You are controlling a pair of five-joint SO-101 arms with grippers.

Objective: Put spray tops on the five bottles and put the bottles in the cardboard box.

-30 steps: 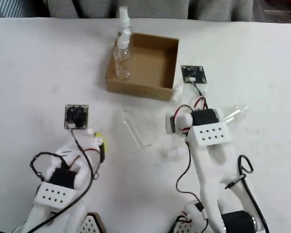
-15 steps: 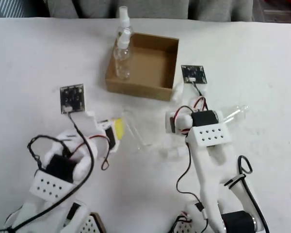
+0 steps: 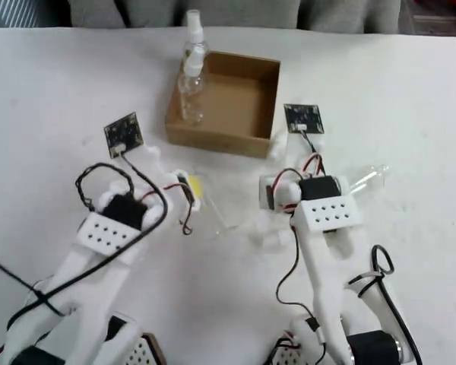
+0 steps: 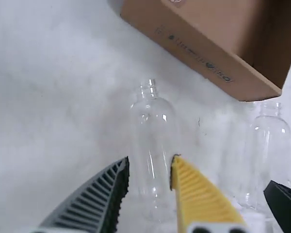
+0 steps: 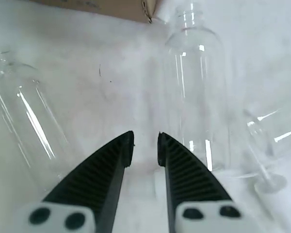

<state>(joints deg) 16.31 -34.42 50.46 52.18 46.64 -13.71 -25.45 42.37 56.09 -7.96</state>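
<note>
Before the near wall of the cardboard box [image 4: 208, 46]: bottle [image 4: 150, 126] framed by left gripper [image 4: 149, 169].
That gripper is held open astride the bottle's base, nothing clamped; the bottle's long axis is aligned from claw to box, neck foremost. The right gripper [image 5: 145, 143], almost closed and empty, is placed farther off.

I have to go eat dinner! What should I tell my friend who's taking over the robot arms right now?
Left gripper: open, fingers either side of a bare bottle lying on the table, near its base.
Right gripper: nearly shut, empty, low over the table between that bottle and a second bare bottle.
Box: one topped bottle stands inside. The other topped bottle stands at its far left corner; in or out, I cannot tell.
Done: two tops on.
Left: top the bare bottles, then get every bottle in the box.
</note>
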